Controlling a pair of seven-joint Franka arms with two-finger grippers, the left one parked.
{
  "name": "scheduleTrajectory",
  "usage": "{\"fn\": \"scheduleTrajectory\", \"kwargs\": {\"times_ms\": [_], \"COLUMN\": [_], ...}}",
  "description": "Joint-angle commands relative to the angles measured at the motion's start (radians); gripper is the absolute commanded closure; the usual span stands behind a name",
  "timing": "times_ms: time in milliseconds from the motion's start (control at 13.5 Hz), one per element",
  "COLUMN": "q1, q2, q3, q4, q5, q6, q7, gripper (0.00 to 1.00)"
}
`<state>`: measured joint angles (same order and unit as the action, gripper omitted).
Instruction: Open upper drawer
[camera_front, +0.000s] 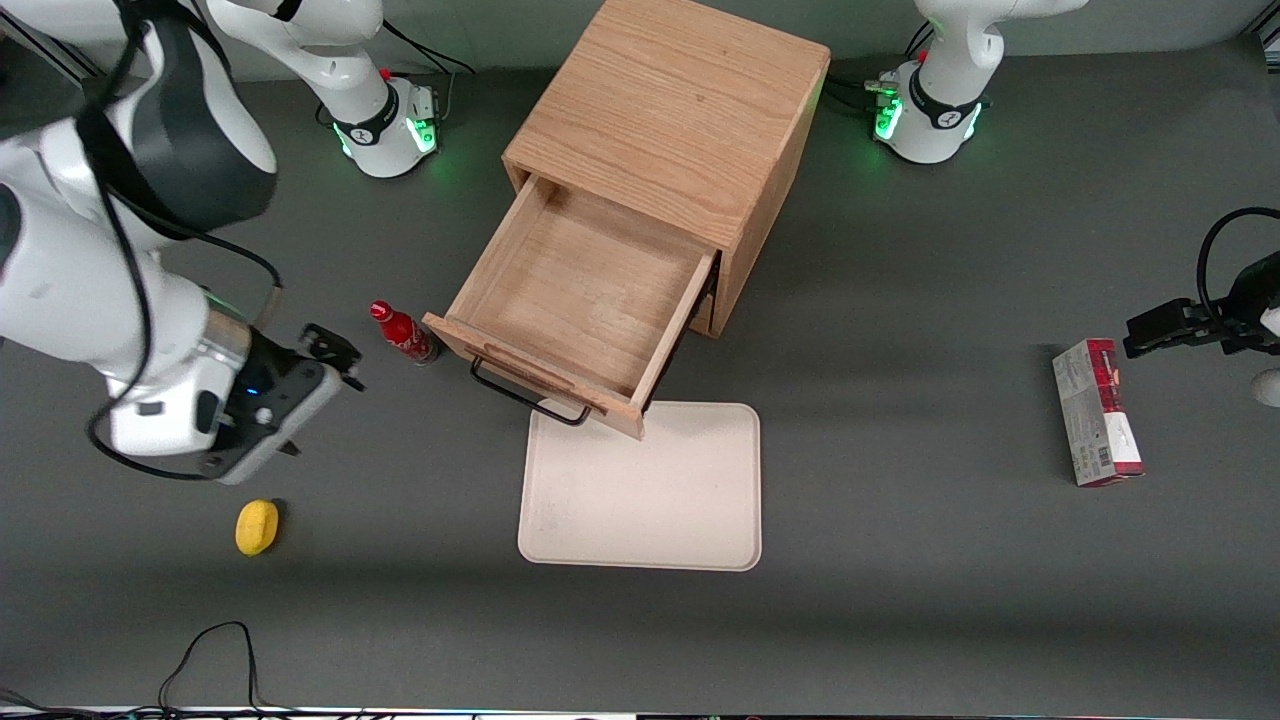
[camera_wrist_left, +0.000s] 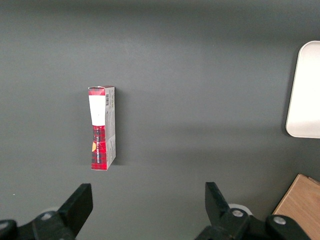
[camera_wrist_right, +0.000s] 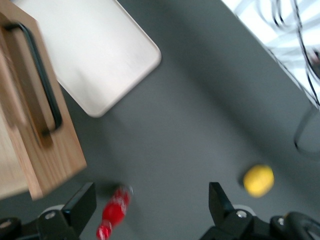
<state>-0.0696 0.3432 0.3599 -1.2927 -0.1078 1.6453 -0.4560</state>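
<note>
The dark grey counter (camera_front: 900, 620) carries a cube-shaped light oak cabinet (camera_front: 680, 110). Its upper drawer (camera_front: 580, 290), light oak with a long black wire handle (camera_front: 525, 393), stands pulled well out toward the front camera, its empty wooden floor in full sight and its front panel overhanging one corner of the flat cream rectangular tray (camera_front: 645, 490). I judge the opening as good as done, so the step in hand is to back off cleanly. The robot's black two-finger hand (camera_front: 335, 355) hangs above the counter toward the working arm's end, apart from the handle, its fingers spread and gripping nothing. A small red bottle (camera_front: 402, 333) stands between the hand and the drawer front, near both; the retreat should rise first, then swing away, so the fingers clear the cap. The little yellow lemon-like object (camera_front: 257, 526) lies nearer the front camera, below the wrist, and calls for no care.
</note>
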Motion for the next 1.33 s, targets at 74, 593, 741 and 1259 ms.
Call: {"fn": "scheduleTrajectory", "kwargs": {"times_ms": [74, 593, 741, 1259], "q1": [0.005, -0.004, -0.006, -0.006], "q2": [-0.371, -0.642, -0.604, -0.573], "q3": [-0.156, -0.188, -0.194, -0.217], "q4": [-0.411, -0.666, -0.625, -0.593], "q5": [0.124, 0.157, 0.174, 0.172], "q6": [0.013, 0.008, 0.008, 0.004], "q7": [0.294, 0.516, 0.507, 0.502], "gripper": [0.00, 0.00, 0.00, 0.00]}}
